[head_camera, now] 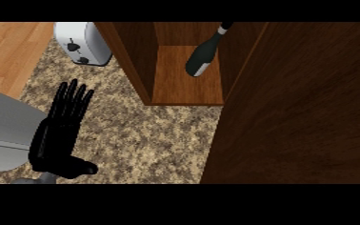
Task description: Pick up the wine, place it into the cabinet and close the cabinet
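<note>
Cabinet point(134, 62) stands open on the counter point(155, 138). It's a dark brown wood box w/ flat walls & a lighter, reddish-brown floor panel. One thing inside: the wine bottle point(204, 57). Its base sits on the cabinet floor toward the right side of the compartment, and the neck slants up & to the right in the head view. Bottle is dark glass, round body, w/ a pale label near the base, a narrow neck, a light band & a dark cap at the top.

Cabinet door point(295, 114) is swung out: a big flat slab of dark wood grain filling the right side of the view, not shut.

Counter top is speckled stone, beige/brown, granite-like. A toaster point(84, 43), white-grey w/ rounded corners & dark knobs on its front, sits at upper left, just beside the cabinet's left wall. A strip of light wood shows at far upper left.

Left hand point(60, 128), black, on a grey forearm point(14, 133), is at lower left over the counter, well apart from the bottle. Fingers are straight & close together, pointing up the view, w/ the thumb sticking out at lower right. It holds nothing; can't tell if it touches the stone.
</note>
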`<state>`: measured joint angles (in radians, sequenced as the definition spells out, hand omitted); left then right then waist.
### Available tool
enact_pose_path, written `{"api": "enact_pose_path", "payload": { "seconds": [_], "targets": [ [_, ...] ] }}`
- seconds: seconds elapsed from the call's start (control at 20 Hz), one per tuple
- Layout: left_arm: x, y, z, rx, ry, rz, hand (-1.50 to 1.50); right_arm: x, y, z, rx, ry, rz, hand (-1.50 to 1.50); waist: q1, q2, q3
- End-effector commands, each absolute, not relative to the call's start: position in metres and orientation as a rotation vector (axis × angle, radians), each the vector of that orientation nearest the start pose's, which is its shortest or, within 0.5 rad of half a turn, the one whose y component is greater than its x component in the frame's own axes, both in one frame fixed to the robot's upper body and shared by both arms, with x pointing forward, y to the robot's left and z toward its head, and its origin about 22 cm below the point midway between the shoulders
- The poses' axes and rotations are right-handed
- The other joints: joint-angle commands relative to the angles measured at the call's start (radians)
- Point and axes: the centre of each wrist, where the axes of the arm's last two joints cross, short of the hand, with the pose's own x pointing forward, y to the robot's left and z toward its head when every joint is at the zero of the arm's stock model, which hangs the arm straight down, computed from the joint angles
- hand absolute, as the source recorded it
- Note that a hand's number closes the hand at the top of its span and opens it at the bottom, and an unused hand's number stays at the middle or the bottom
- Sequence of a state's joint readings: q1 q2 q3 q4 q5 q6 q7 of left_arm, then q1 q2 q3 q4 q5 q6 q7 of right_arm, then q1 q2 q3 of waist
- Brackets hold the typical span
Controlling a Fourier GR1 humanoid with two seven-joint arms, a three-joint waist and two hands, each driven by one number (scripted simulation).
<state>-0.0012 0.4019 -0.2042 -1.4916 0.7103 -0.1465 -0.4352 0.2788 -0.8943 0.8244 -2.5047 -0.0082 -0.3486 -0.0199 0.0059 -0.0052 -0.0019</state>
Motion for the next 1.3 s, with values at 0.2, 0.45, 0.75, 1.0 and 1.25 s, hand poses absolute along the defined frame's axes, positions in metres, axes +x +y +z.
{"api": "enact_pose_path", "payload": {
  "seconds": [0.2,0.45,0.75,1.0,1.25],
  "targets": [
    [0.233,0.32,0.002,-0.427,-1.857,0.155,-1.5,0.053,-0.181,0.181,0.552,-1.82,0.622,1.5,-0.001,0.003,-0.002],
    [0.231,0.346,0.019,-0.45,-1.845,0.111,-1.5,0.058,-0.178,0.182,0.575,-1.807,0.661,1.5,0.013,0.005,-0.003],
    [0.237,0.354,0.026,-0.435,-1.851,0.107,-1.5,0.061,-0.173,0.183,0.638,-1.807,0.635,1.5,0.017,0.006,-0.004],
    [0.243,0.361,0.032,-0.451,-1.855,0.1,-1.5,0.074,-0.167,0.18,0.647,-1.819,0.658,1.5,0.041,0.013,-0.006],
    [0.251,0.37,0.036,-0.481,-1.858,0.095,-1.5,0.097,-0.154,0.172,0.62,-1.833,0.672,1.5,0.063,0.024,-0.009]
  ]
}}
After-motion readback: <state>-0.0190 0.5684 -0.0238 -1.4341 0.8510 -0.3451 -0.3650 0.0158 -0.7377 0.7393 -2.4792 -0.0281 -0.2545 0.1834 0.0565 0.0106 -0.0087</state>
